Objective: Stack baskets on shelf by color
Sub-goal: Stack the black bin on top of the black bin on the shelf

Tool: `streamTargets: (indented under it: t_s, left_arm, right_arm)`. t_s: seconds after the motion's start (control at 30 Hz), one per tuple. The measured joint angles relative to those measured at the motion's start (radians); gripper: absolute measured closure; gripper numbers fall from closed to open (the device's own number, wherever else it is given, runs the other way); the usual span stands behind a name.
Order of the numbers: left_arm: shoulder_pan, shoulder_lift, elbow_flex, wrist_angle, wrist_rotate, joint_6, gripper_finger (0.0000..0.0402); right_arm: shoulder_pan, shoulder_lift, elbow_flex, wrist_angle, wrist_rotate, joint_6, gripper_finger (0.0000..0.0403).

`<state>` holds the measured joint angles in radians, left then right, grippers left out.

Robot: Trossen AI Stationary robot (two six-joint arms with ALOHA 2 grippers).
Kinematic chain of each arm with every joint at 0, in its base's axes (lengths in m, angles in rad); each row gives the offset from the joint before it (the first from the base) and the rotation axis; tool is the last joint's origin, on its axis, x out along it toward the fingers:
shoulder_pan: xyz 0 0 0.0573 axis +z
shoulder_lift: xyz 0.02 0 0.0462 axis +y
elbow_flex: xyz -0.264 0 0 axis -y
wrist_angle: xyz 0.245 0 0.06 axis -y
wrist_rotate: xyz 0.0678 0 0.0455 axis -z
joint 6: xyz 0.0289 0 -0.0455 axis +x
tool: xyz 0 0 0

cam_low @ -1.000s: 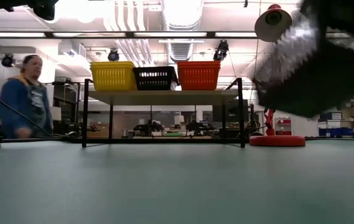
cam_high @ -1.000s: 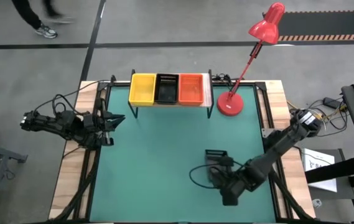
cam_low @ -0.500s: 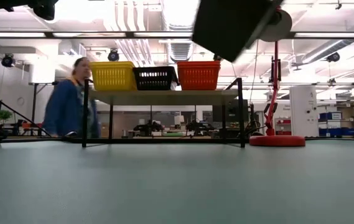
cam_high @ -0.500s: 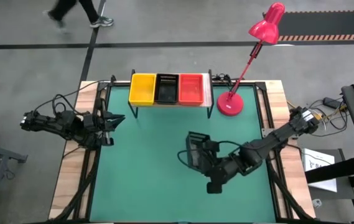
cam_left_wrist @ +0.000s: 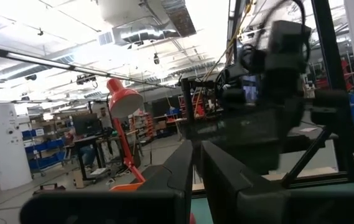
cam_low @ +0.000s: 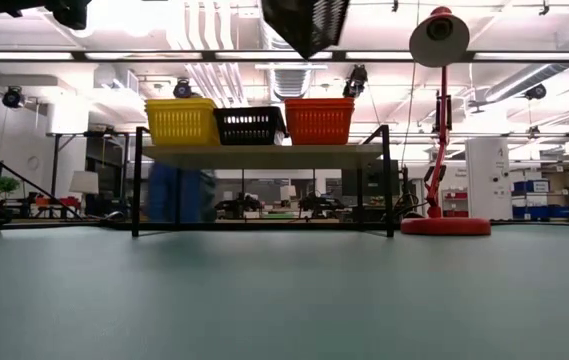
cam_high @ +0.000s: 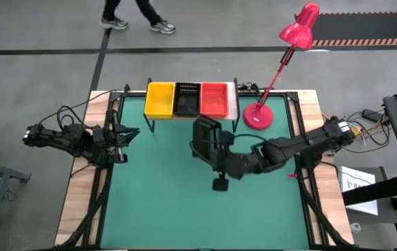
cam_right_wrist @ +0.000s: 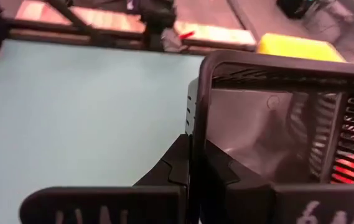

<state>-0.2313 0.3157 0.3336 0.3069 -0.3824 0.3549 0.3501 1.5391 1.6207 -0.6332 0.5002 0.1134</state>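
The shelf (cam_high: 234,104) stands at the table's far edge and carries yellow (cam_high: 160,100), black (cam_high: 186,100) and orange-red (cam_high: 213,99) baskets side by side. They also show in the low view: yellow (cam_low: 182,122), black (cam_low: 249,126), orange-red (cam_low: 319,120). My right gripper (cam_high: 215,150) is shut on another black basket (cam_high: 204,138), held high over the table's middle, just near of the shelf. It shows at the top of the low view (cam_low: 309,20). My left gripper (cam_high: 134,131) waits shut and empty at the table's left edge. My right gripper pinches one side wall of the black basket (cam_right_wrist: 193,118), one finger inside the basket and one outside. The fingers come from the table's right and near side. The basket is lifted clear of the table and tilted, its open side turned partly toward the gripper.
A pink-red desk lamp stands right of the shelf, base (cam_high: 257,116) on the table and head (cam_high: 303,21) raised beyond the far edge. A person (cam_high: 139,12) walks on the floor behind the table. Bare green mat lies on the table's near half (cam_high: 184,209).
My right gripper has carried the black basket from the table's near right part up and toward the far edge and left, to just in front of the shelf, and the basket has turned about on the way. The person behind the table has walked rightward.
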Motion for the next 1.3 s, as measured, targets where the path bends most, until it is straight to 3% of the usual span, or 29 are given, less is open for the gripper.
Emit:
streamTargets:
  t_s: [0.23, 0.47, 0.7, 1.0, 1.3]
  left_arm:
    - [0.0, -0.003, 0.0, 0.0, 0.0, 0.026, 0.0385]
    - [0.0, -0.011, 0.0, 0.0, 0.0, 0.044, 0.0385]
    - [0.0, -0.009, 0.0, -0.001, 0.0, 0.045, 0.0385]
    - [0.0, -0.013, 0.0, 0.001, 0.0, 0.054, 0.0385]
    - [0.0, -0.013, 0.0, 0.0, 0.0, 0.054, 0.0385]
  right_arm:
    - [-0.099, 0.036, 0.09, 0.041, 0.001, -0.15, 0.0394]
    - [-0.222, 0.16, 0.246, -0.007, -0.001, -0.311, 0.0394]
    - [-0.375, 0.319, 0.499, -0.18, -0.032, -0.274, 0.0394]
    - [-0.496, 0.475, 0.709, -0.341, -0.146, -0.314, 0.0394]
    - [-0.528, 0.531, 0.729, -0.362, -0.176, -0.379, 0.0394]
